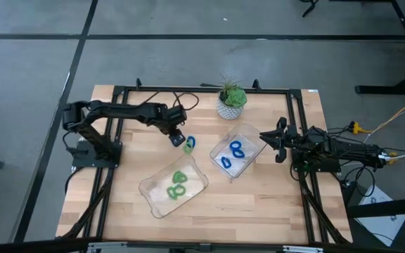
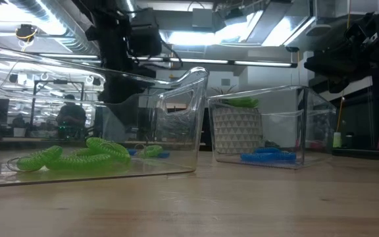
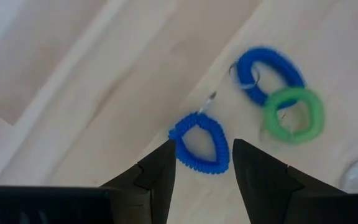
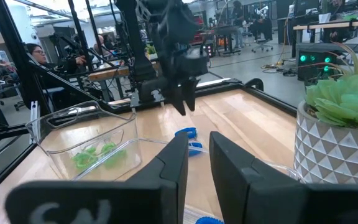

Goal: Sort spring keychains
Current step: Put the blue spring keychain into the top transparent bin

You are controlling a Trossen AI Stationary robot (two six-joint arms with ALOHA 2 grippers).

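Now the left gripper (image 3: 201,168) hovers with fingers partly open above a loose blue keychain (image 3: 199,142) on the bare wood, likely bound for the blue tray (image 1: 256,135), while the right gripper (image 1: 280,140) waits narrow-fingered and empty beside that tray.

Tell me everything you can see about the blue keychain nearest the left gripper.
The blue spring keychain is a small coiled plastic loop, pinched toward a teardrop, with a short metal piece at its tip. It lies flat on the wooden table, below the left gripper's open jaws. It sits apart from another blue loop and a green one.
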